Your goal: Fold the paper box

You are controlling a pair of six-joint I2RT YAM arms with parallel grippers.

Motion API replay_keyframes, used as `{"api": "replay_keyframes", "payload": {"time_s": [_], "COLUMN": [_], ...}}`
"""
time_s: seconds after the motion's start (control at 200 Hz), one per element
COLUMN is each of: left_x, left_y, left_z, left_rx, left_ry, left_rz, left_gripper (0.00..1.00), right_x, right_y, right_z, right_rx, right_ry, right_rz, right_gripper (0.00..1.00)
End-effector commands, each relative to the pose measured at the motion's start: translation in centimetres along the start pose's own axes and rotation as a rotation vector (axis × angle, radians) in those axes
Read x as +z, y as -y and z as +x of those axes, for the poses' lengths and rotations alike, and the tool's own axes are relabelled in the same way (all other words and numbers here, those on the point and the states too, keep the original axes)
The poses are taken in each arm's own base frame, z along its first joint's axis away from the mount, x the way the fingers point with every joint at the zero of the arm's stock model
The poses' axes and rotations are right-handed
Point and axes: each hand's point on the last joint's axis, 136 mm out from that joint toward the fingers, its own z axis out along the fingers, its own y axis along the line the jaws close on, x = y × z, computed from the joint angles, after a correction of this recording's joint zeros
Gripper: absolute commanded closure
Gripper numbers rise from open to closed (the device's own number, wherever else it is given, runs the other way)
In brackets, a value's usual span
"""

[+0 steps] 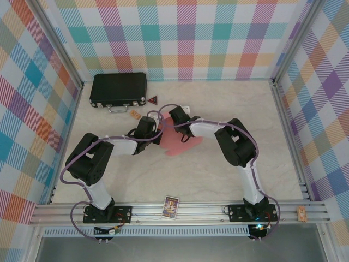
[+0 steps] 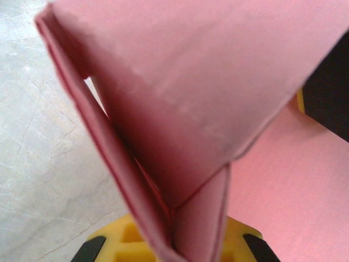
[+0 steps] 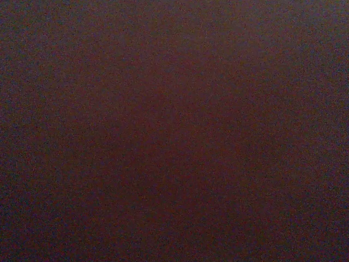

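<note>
The salmon-pink paper box [image 1: 184, 143] lies partly folded at the table's middle, where both arms meet. In the left wrist view the paper box [image 2: 207, 93] rises as a folded flap. Its crease runs down between the yellow fingers [image 2: 125, 237], and my left gripper [image 2: 174, 248] is shut on it. From above, the left gripper [image 1: 157, 131] is at the card's left edge. My right gripper [image 1: 177, 120] presses at the card's far edge, its jaws hidden. The right wrist view is dark all over.
A black hard case [image 1: 118, 88] with latches lies at the back left. A small red triangle [image 1: 153, 100] and an orange tag [image 1: 134, 114] sit near it. A picture card [image 1: 171, 207] rests on the front rail, and a small block [image 1: 300, 214] at its right end.
</note>
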Motion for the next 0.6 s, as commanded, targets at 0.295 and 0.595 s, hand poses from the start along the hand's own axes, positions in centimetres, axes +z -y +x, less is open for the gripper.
{"api": "replay_keyframes", "payload": {"time_s": [0.295,0.595], "left_x": [0.3,0.3], "left_y": [1.9,2.0], "left_z": [1.8,1.8], "left_rx": [0.040,0.041], "left_ry": [-0.069,-0.069], "left_rz": [0.074,0.074], "left_gripper": [0.98,0.98], "right_x": [-1.7,-3.3], "right_y": [0.8,0.2], "right_z": [2.8,4.5], "right_rx": [-0.119,-0.204], "right_ry": [-0.069,-0.087], "right_rz": [-0.038,-0.154], "right_gripper": [0.48,0.41]}}
